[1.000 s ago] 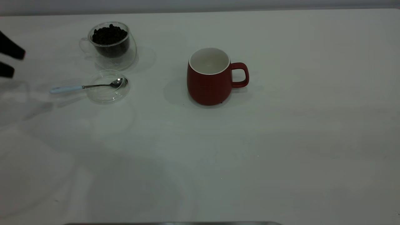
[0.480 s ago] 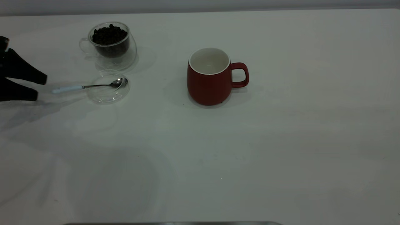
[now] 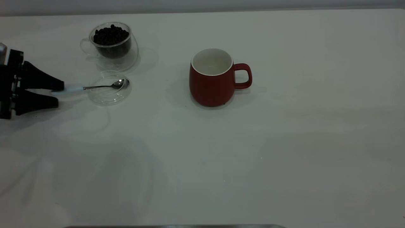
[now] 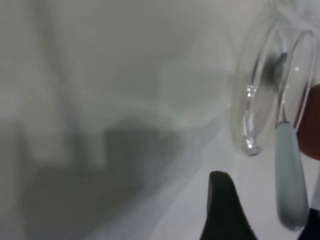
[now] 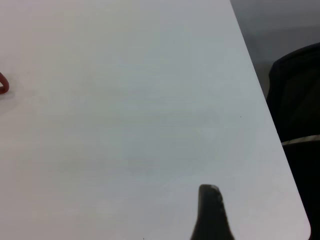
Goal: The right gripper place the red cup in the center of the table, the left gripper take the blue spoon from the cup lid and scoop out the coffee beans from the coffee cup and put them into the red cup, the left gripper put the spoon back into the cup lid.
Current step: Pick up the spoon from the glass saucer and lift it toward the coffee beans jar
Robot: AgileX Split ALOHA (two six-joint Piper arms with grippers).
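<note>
The blue spoon [image 3: 95, 87] lies with its metal bowl in the clear cup lid [image 3: 109, 95] and its pale handle pointing left over the table [image 3: 221, 164]. My left gripper [image 3: 60, 93] is open at the handle's end, low over the table. In the left wrist view the handle [image 4: 290, 185] lies between the jaws of the left gripper [image 4: 267, 200], close to one finger. The coffee cup [image 3: 121, 58] with coffee beans [image 3: 110, 34] stands behind the lid. The red cup [image 3: 210, 85] stands upright and empty mid-table. My right gripper [image 5: 210, 210] is out of the exterior view.
In the right wrist view the right arm hovers near the table's rounded corner [image 5: 295, 215], with a dark chair [image 5: 300, 95] beyond the edge. A sliver of the red cup [image 5: 2, 84] shows at that view's edge.
My left gripper has come in from the left edge toward the right and reached the end of the spoon's handle. The spoon, lid and cups have not moved.
</note>
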